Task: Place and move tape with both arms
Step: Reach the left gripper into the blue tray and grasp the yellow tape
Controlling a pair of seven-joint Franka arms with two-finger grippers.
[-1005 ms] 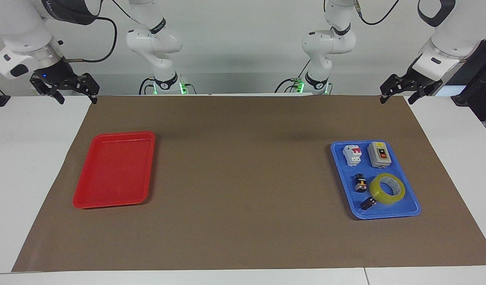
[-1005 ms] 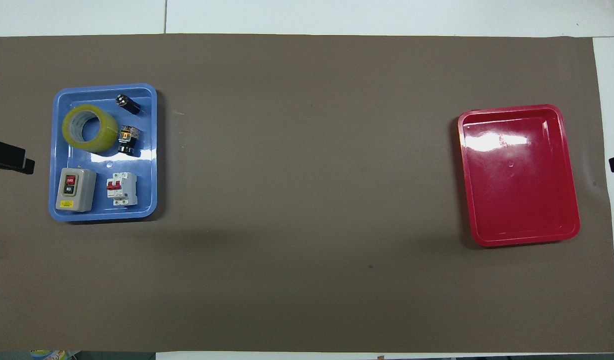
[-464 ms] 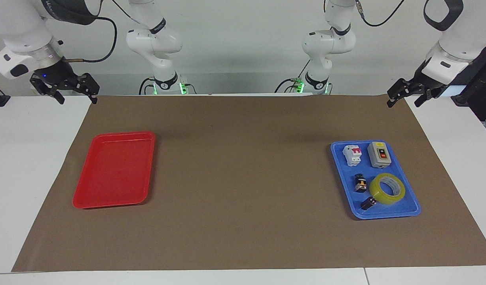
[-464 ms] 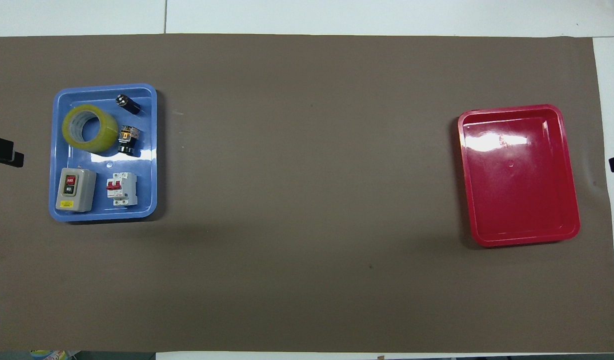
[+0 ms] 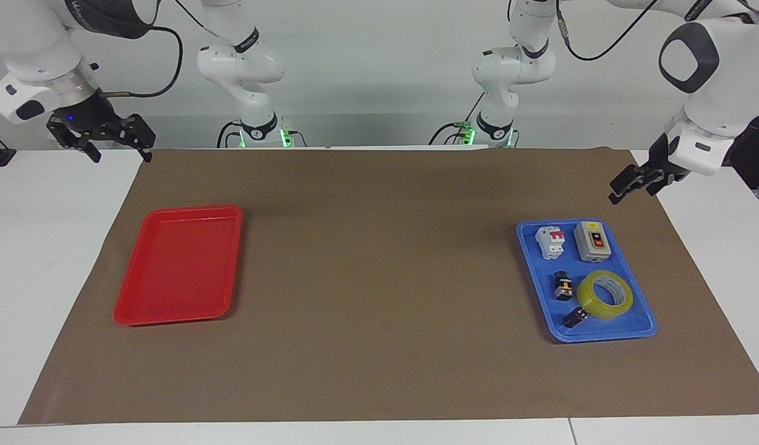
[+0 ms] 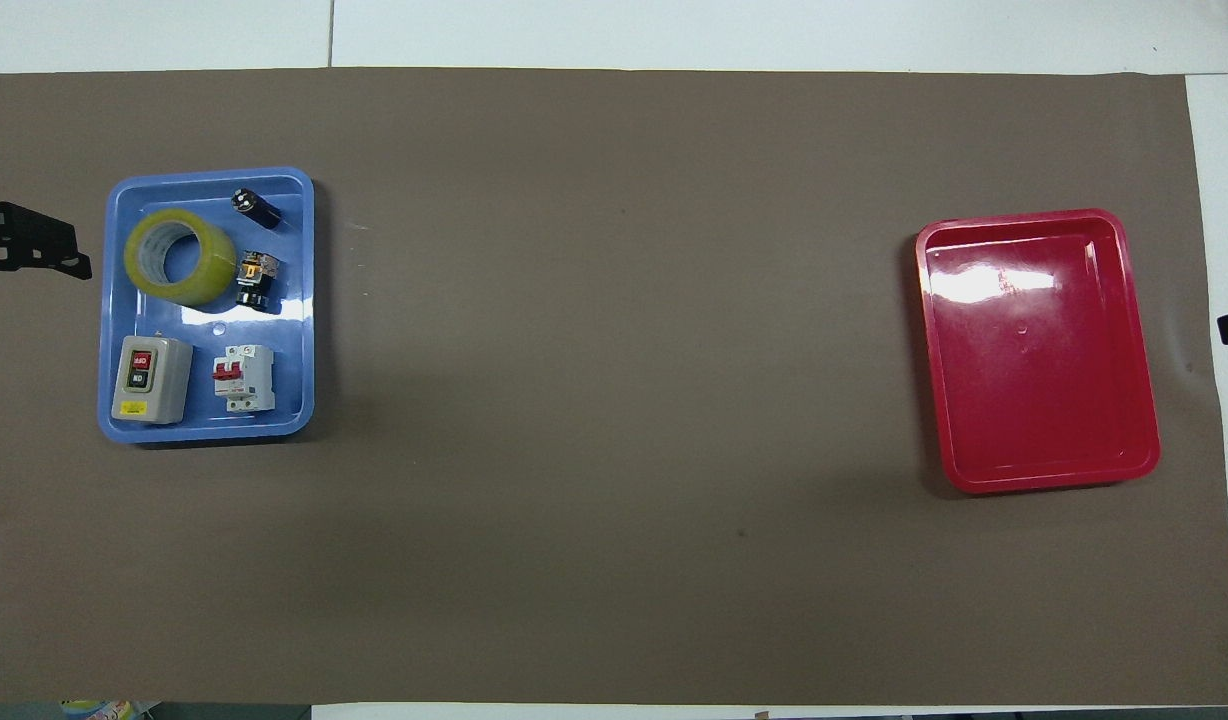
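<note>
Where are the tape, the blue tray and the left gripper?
tape (image 5: 604, 295): facing view, on the yellow ring's top face.
blue tray (image 5: 611, 334): facing view, on the rim farthest from the robots.
left gripper (image 5: 625, 186): facing view, between the fingertips.

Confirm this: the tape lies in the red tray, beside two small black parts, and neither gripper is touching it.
Wrong tray. The tape lies in the blue tray, as the overhead view shows; the red tray holds nothing. The rest stands: two small black parts sit beside it, and neither gripper touches it.
</note>
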